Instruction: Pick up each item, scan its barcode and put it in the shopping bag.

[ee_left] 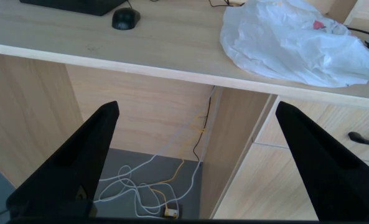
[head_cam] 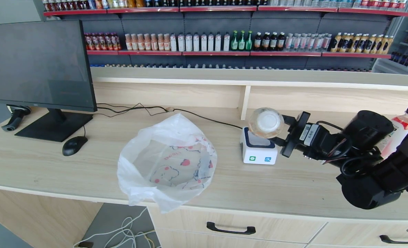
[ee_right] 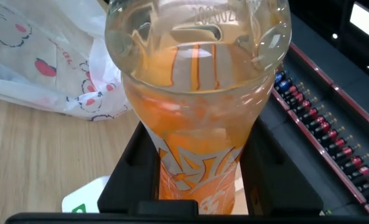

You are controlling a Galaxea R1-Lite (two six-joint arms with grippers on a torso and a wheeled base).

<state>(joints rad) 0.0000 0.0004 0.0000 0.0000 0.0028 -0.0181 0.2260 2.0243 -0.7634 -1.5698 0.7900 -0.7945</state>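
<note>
My right gripper (head_cam: pixel 282 132) is shut on a clear bottle of orange drink (head_cam: pixel 265 123), held roughly upright just above the white barcode scanner (head_cam: pixel 258 151) on the counter. In the right wrist view the bottle (ee_right: pixel 196 106) sits between the black fingers (ee_right: pixel 131 171), its base pointing away from the camera. The white plastic shopping bag (head_cam: pixel 167 162) stands open on the counter, left of the scanner, and also appears as the bag (ee_left: pixel 296 37). My left gripper (ee_left: pixel 196 162) hangs open below the counter's front edge, nothing between its fingers. A second bottle (head_cam: pixel 401 129) with a black cap stands at the far right.
A monitor (head_cam: pixel 38 65) on its stand, a black mouse (head_cam: pixel 74 145) and a handheld scanner (head_cam: pixel 15 118) occupy the counter's left side. Cables run along the back. A raised wooden ledge (head_cam: pixel 245 86) borders the far edge. Drawers (head_cam: pixel 230 228) lie below the counter front.
</note>
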